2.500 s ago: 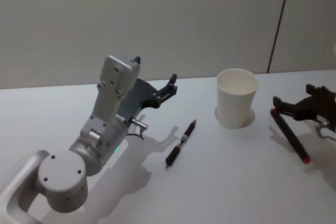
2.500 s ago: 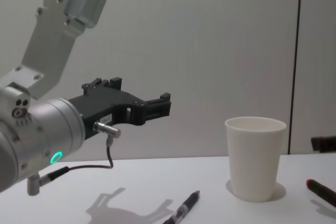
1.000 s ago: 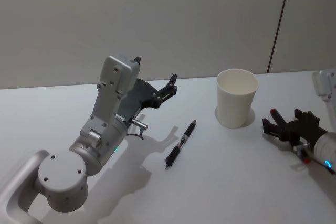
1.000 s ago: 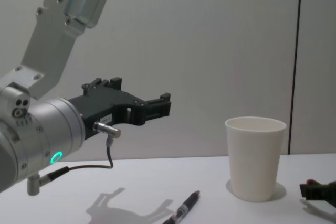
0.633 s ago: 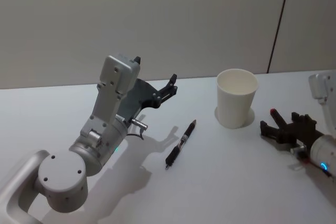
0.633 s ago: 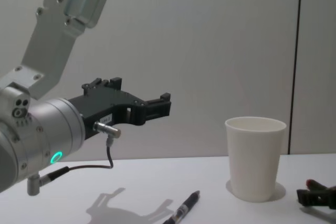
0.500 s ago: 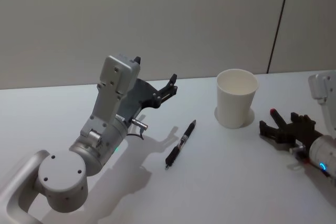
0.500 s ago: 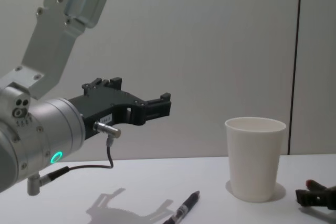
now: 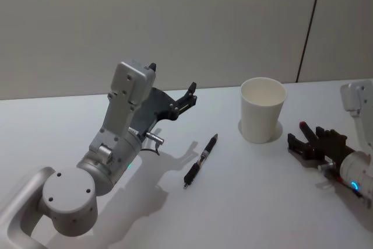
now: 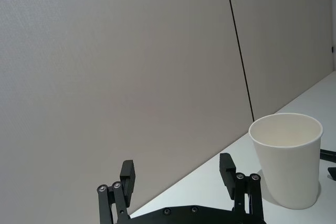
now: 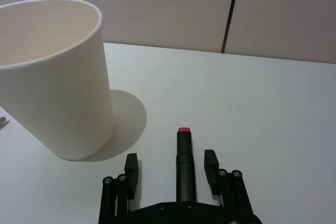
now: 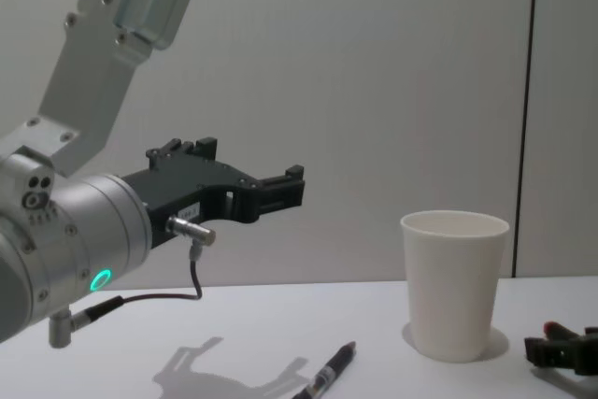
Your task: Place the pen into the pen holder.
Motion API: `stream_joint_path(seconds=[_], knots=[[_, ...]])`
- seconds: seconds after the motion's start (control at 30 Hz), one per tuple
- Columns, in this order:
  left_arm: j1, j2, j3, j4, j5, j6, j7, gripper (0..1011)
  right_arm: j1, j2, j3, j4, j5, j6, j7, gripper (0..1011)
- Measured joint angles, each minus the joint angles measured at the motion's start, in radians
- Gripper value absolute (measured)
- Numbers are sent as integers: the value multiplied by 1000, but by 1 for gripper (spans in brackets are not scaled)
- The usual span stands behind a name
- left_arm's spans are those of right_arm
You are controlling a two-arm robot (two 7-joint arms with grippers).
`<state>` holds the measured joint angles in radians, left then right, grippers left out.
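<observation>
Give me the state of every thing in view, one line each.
Pen holder: upright on the table, nothing seen inside.
Red-tipped pen: lying flat on the table, not yet gripped.
Black pen: lying flat mid-table, untouched.
Right gripper: open, low at the table, fingers either side of the red-tipped pen.
Left gripper: open, empty, raised above the table.

- Cup: plain white.
- Right pen: black, red end.
- Middle pen: black, pale band, grey tip.
- My left gripper and right gripper: black.
- My left arm: silver.
- Table: white.
</observation>
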<state>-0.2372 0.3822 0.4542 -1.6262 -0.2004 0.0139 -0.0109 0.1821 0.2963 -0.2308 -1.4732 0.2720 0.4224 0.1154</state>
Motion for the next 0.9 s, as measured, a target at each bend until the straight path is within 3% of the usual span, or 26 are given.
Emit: stream_joint_path(seconds=[0.9], knots=[[0,0,0,0,0,0,0,1001,1,-4,-1,8,4,-1,-5,607]])
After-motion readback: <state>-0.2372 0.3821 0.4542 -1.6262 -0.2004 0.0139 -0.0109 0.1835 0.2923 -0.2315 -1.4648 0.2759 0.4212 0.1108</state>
